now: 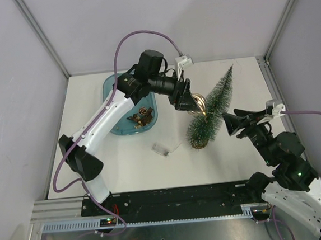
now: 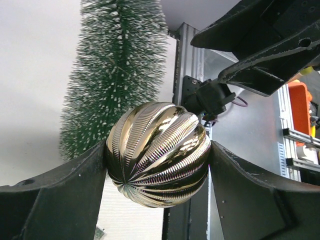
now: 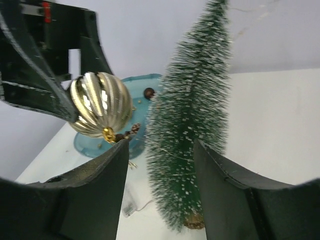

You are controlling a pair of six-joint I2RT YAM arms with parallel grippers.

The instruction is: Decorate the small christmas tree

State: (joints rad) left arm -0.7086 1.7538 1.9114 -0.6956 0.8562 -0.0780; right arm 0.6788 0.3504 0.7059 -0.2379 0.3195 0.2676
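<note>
- Top external view: the small christmas tree (image 1: 210,113) stands upright on its base on the table (image 1: 125,162), toward the right edge, roughly midway between the near and far edges.
- Left gripper (image 1: 191,102) is clamped on a gold ribbed bauble (image 2: 157,155), one finger on each side. The bauble hangs just beside the tree's left flank.
- Right gripper (image 1: 228,124) is empty, with its fingers spread, on the tree's opposite side. In the right wrist view the tree's long axis runs vertically across the gap. Whether the fingers touch the bristles cannot be told.
- Judgement: the tree lies rightward of the bauble, so a short push that way should seat it. The right arm looks placed to brace.
</note>
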